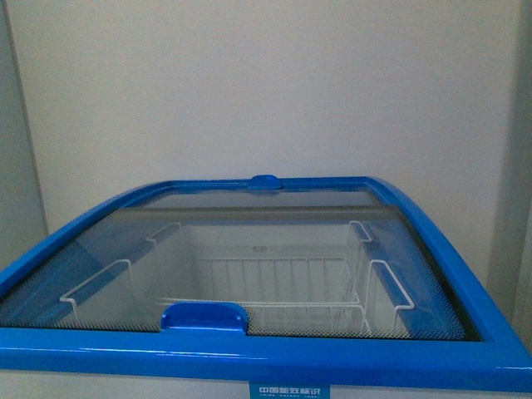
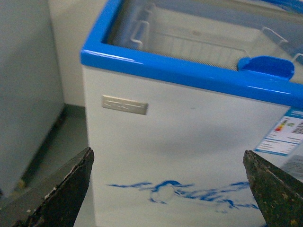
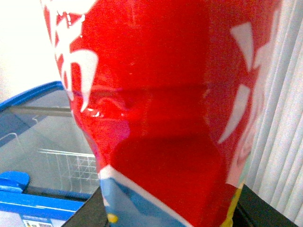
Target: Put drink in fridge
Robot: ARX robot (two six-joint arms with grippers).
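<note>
A: Where was the drink (image 3: 161,85)?

B: In the right gripper (image 3: 168,194). The right wrist view was nearly filled by its red label with white characters and a blue band lower down. Dark fingers (image 3: 87,213) showed on either side of its base, pressed against it.

A: So it was not in the fridge (image 1: 266,353)?

B: No. It was held in the air near the fridge's front edge, with a pleated white curtain (image 3: 284,118) beside it.

A: And the left gripper (image 2: 166,153)?

B: Spread wide with nothing between its fingers (image 2: 71,189). It faced the fridge's white front wall, below the front left corner of the blue rim.

A: What was on that wall?

B: A small metal nameplate (image 2: 124,105) under the front left corner, a blue penguin picture (image 2: 165,191) lower down and an energy label (image 2: 284,135) under the front edge.

A: Was the top shut?

B: It looked shut. The sliding glass lid (image 1: 125,249) reached the front edge, where a blue handle (image 1: 204,316) sat. A second handle (image 1: 265,182) sat at the middle of the rear edge.

A: Could you see inside?

B: Through the glass, yes. A white wire basket (image 1: 274,283) hung toward the right edge, and I could make out nothing in it.

A: Anything around the fridge?

B: A grey cabinet (image 2: 23,94) stood off its left edge and a plain wall (image 1: 266,83) rose behind the rear edge
</note>
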